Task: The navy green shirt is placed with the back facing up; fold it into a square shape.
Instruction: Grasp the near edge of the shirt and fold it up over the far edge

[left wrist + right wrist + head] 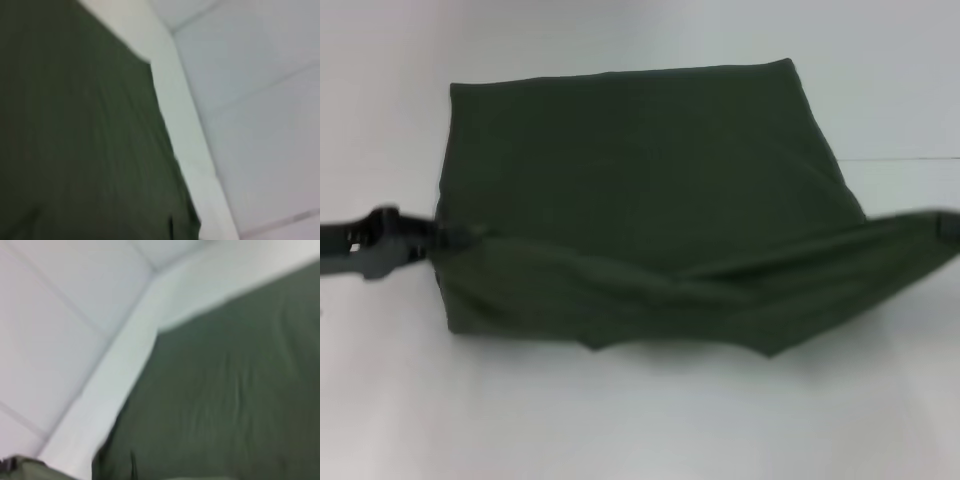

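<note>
The navy green shirt (640, 160) lies on the white table (620, 420), a plain dark olive cloth with no lettering showing. Its near edge is raised and sags in the middle between my two grippers. My left gripper (432, 238) is shut on the edge's left end, level with the cloth's left edge. My right gripper (942, 225), at the picture's right border, holds the right end, which stretches out past the shirt's body. The left wrist view shows the shirt (75, 140) close up, and so does the right wrist view, where the shirt (225, 390) fills most of the frame.
The white table runs wide on all sides of the cloth. Both wrist views show the table's edge (185, 130) (120, 370) with pale tiled floor (260, 100) beyond it.
</note>
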Controlling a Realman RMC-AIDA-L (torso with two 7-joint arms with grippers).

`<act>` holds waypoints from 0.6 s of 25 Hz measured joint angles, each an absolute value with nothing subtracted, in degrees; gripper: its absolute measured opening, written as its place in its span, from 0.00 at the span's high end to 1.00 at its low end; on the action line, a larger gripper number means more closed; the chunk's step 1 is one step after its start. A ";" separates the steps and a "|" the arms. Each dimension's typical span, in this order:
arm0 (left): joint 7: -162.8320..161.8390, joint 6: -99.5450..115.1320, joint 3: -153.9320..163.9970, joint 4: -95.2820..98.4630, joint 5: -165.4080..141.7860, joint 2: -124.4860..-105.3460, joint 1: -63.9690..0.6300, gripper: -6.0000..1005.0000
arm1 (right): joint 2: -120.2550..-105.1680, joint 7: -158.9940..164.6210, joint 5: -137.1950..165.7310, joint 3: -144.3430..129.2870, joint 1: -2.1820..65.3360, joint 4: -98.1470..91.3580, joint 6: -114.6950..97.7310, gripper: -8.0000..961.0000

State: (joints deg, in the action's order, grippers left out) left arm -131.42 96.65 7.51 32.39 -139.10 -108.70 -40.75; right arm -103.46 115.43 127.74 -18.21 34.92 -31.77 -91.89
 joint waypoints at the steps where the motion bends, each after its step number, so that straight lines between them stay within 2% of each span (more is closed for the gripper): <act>1: -131.25 95.10 7.56 31.84 -137.99 -108.79 -41.16 0.94 | -103.60 115.44 126.47 -18.22 35.24 -31.61 -90.62 0.91; 5: -127.99 86.50 7.65 28.24 -133.13 -109.23 -42.62 0.94 | -104.86 115.22 121.79 -18.42 36.76 -30.67 -83.83 0.91; 7: -125.78 82.56 7.57 26.51 -131.15 -109.72 -43.09 0.93 | -106.10 114.65 120.02 -18.44 37.67 -30.22 -79.40 0.90; 11: -121.29 74.70 7.41 25.17 -125.11 -111.76 -43.30 0.94 | -107.98 111.75 115.50 -18.48 39.05 -28.65 -71.40 0.90; 15: -116.82 67.27 7.66 24.88 -120.76 -113.72 -43.89 0.94 | -108.72 108.33 111.72 -18.52 41.15 -25.12 -64.27 0.89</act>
